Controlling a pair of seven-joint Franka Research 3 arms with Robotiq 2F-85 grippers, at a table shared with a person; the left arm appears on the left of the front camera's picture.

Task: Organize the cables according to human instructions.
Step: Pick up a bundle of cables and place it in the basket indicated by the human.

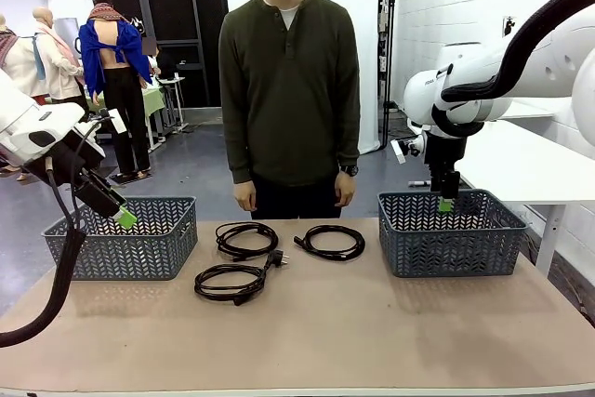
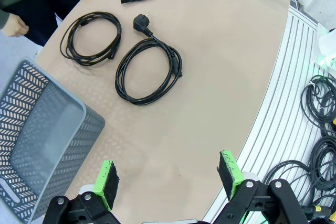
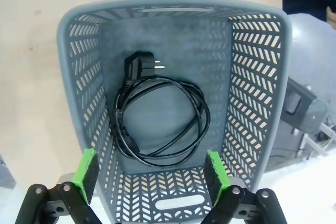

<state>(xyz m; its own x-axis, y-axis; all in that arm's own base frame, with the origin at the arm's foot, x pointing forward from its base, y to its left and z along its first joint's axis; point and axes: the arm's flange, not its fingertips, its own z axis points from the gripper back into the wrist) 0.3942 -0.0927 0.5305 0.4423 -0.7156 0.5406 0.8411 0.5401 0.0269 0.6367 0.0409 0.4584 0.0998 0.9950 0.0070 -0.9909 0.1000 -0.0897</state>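
Right wrist view: one thin black coiled power cord (image 3: 137, 69) lies inside the grey plastic lattice basket (image 3: 252, 77) beneath the robot's right hand (image 3: 151, 163), whose green pads are spread and empty. Three to go — the far-left cord (image 1: 244, 255), far-right cord (image 1: 335, 256) and near cord (image 1: 228, 296) wait on the tan desk (image 1: 390, 332). The left hand (image 2: 167, 161), likewise released, hovers by the second grey basket (image 1: 130, 239) — roughly a quarter done.

Grey floor (image 1: 186, 174), white brick wall (image 1: 437, 6), white side table (image 1: 530, 160) at right.
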